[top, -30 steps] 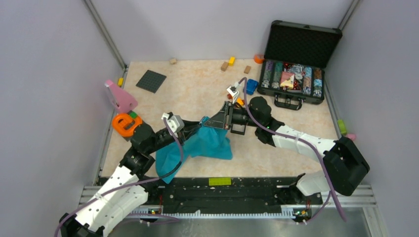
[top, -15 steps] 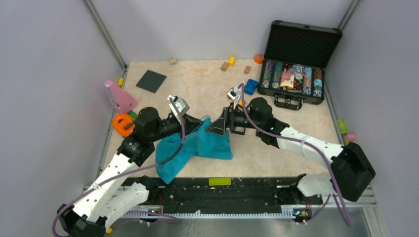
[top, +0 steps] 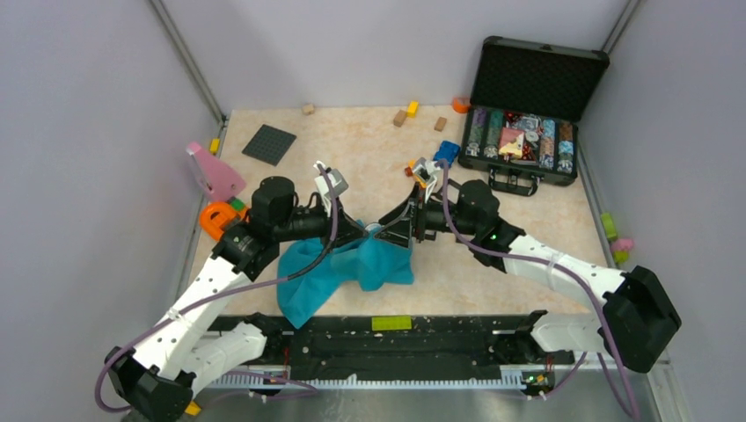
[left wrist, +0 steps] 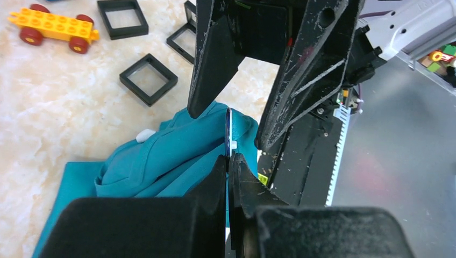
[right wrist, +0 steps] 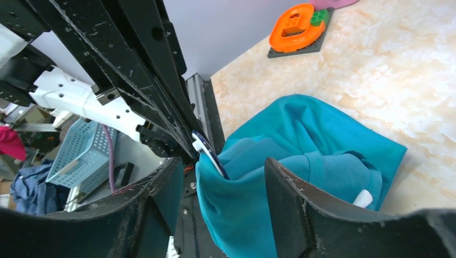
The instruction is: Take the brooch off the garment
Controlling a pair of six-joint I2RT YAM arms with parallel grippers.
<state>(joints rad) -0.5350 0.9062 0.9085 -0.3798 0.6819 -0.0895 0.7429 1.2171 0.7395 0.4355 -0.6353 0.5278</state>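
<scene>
Your left gripper (left wrist: 229,161) has come in and pinches the brooch (left wrist: 228,129), right gripper (right wrist: 215,177) spread around the lifted garment (top: 352,264).

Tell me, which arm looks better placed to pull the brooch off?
Probably the left: its gripper is shut on the brooch, while the right gripper is open around the garment.

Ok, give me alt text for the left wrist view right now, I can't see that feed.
The left gripper is pinched shut on the thin edge-on brooch at a raised fold of the teal garment, with the right gripper open around it. Black square frames and a yellow toy car lie beyond.
</scene>
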